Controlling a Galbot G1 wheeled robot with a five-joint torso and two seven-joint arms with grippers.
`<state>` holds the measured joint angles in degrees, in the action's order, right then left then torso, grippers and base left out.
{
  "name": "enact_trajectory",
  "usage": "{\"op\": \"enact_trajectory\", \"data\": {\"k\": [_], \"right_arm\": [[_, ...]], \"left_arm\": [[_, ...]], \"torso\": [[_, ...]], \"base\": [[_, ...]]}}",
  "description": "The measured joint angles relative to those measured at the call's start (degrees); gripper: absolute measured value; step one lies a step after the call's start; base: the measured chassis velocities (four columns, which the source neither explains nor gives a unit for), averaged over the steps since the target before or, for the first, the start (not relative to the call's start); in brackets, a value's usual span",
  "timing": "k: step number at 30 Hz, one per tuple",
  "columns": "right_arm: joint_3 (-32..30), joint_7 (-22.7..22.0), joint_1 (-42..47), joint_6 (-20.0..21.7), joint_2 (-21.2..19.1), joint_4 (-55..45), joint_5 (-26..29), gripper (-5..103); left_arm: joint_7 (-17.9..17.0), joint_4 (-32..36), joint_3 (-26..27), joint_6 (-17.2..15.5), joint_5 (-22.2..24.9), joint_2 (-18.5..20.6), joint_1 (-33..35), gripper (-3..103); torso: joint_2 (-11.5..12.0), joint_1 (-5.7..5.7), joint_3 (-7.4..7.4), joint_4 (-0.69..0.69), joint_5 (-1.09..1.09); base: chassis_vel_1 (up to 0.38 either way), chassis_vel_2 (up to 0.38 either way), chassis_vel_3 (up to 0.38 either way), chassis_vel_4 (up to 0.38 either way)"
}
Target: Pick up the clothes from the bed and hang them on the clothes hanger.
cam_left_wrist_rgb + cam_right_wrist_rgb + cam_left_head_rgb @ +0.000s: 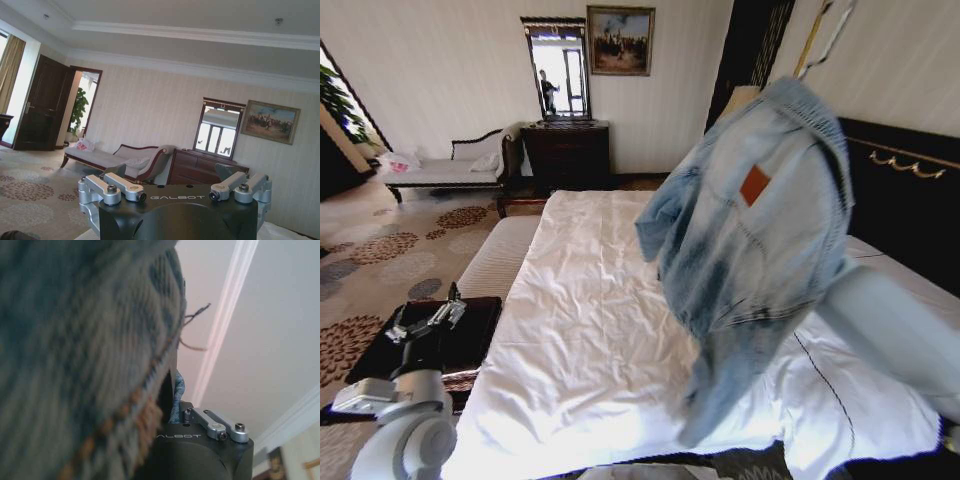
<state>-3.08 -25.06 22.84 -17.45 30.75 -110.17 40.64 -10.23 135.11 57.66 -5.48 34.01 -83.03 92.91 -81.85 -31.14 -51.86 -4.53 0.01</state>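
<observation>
At two o'clock above the bed, the jacket is held aloft, gripped by the right claw; hanging remains undone. Left claw is parked open at eight o'clock.

Pale grey rounded arm links; left gripper black-bodied, "GALBOT" lettered, silver linkages fastened by dark screws.

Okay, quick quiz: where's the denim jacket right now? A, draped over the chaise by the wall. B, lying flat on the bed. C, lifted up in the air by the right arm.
C: the denim jacket hangs raised above the bed, carried by the right arm.
</observation>
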Motion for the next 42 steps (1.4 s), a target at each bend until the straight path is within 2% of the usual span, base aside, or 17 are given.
{"op": "enact_trajectory", "data": {"k": [2, 9, 12, 14, 17, 18, 19, 21, 22, 26, 27, 30, 32, 37, 42], "right_arm": [[-2.08, -0.09, 0.25, 0.83, -2.64, -0.51, 2.31, 21], [-7.26, 1.28, 3.03, 0.91, -6.88, -2.68, 9.43, 21], [-16.98, 4.13, 10.97, 0.27, -8.69, -5.69, 13.34, 21], [-19.26, 4.82, 12.9, -0.09, -8.86, -6.2, 13.63, 21], [-32.58, 9.4, 27.37, -1.68, -8.47, -8.58, 15.08, 21], [-32.58, 9.4, 27.37, -1.68, -8.47, -8.58, 15.08, 21], [-35.07, 9.99, 29.98, -1.82, -8.09, -8.97, 15.33, 21], [-45.38, 14.1, 40.89, -3.05, -5.84, -10.85, 16.1, 21], [-45.38, 14.1, 40.89, -3.05, -5.84, -10.85, 16.1, 21], [-54.35, 21.22, 54.59, -3.83, -0.82, -13.92, 16.23, 21], [-54.35, 21.22, 54.59, -3.83, -0.82, -13.92, 16.23, 21], [-56.22, 23.26, 59.32, -4.42, 3.39, -16.88, 13.93, 21], [-55.34, 23.74, 60.52, -4.42, 5.75, -18.37, 12.12, 21], [-53.33, 23.9, 61.3, -4.29, 8.76, -20.7, 9.63, 21], [-53.93, 23.65, 62.93, -3.37, 11.96, -22.51, 6.81, 21]], "left_arm": [[-0.02, 0.51, 0.19, 0.0, 0.64, -0.15, -0.04, 100], [-0.19, 2.54, 0.97, -0.26, 2.19, -0.57, 0.14, 100], [-0.45, 3.48, 0.41, -0.72, 2.64, -0.54, 0.02, 100], [-0.45, 3.65, 0.33, -0.76, 2.72, -0.51, 0.02, 100], [-0.59, 4.48, 0.28, -1.16, 3.64, -0.14, 0.05, 100], [-0.59, 4.48, 0.28, -1.16, 3.64, -0.14, 0.05, 100], [-0.63, 4.64, 0.29, -1.3, 3.82, -0.02, 0.02, 100], [-0.73, 5.09, 0.13, -1.89, 4.16, 0.48, -0.19, 100], [-0.73, 5.09, 0.13, -1.89, 4.16, 0.48, -0.19, 100], [-0.8, 5.49, -0.36, -2.42, 4.18, 0.81, -0.41, 100], [-0.8, 5.49, -0.36, -2.42, 4.18, 0.81, -0.41, 100], [-0.73, 6.13, -0.74, -2.6, 4.18, 0.89, -0.19, 100], [-0.35, 6.85, -0.76, -2.7, 4.49, 1.07, 0.08, 100], [0.07, 8.05, -0.33, -2.99, 5.36, 1.72, 0.69, 100], [-2.73, 8.26, 0.32, -3.16, 4.67, 3.32, 2.08, 100]], "torso": [[0.0, 0.0, 0.0, -0.01, 0.0], [0.0, 0.0, 0.0, 0.04, 0.0], [0.0, -0.01, 0.0, 0.0, -0.01], [0.0, -0.01, 0.0, 0.0, -0.01], [-0.01, 0.0, 0.0, 0.0, 0.0], [-0.01, 0.0, 0.0, 0.0, 0.0], [0.0, 0.0, 0.0, 0.0, 0.02], [0.0, -0.01, 0.01, 0.01, -0.03], [0.0, -0.01, 0.01, 0.01, -0.03], [0.0, 0.0, 0.0, 0.0, 0.02], [0.0, 0.0, 0.0, 0.0, 0.02], [0.0, 0.0, 0.01, 0.0, -0.02], [0.0, 0.0, 0.0, 0.01, -0.01], [0.0, 0.0, 0.0, 0.02, -0.01], [0.0, 0.0, 0.0, 0.01, -0.02]], "base": [[0.0, 0.0, 0.0, 0.0], [0.0, 0.0, 0.0, 0.0], [0.0, 0.0, 0.0, 0.0], [0.0, 0.0, 0.0, 0.0], [0.0, 0.0, 0.0, 0.0], [0.0, 0.0, 0.0, 0.0], [0.0, 0.0, 0.0, 0.0], [0.0, 0.0, 0.0, 0.0], [0.0, 0.0, 0.0, 0.0], [0.0, 0.0, 0.0, 0.0], [0.0, 0.0, 0.0, 0.0], [0.0, 0.0, 0.0, 0.0], [0.0, 0.0, 0.0, 0.0], [0.0, 0.0, 0.0, 0.0], [0.0, 0.0, 0.0, 0.0]]}}
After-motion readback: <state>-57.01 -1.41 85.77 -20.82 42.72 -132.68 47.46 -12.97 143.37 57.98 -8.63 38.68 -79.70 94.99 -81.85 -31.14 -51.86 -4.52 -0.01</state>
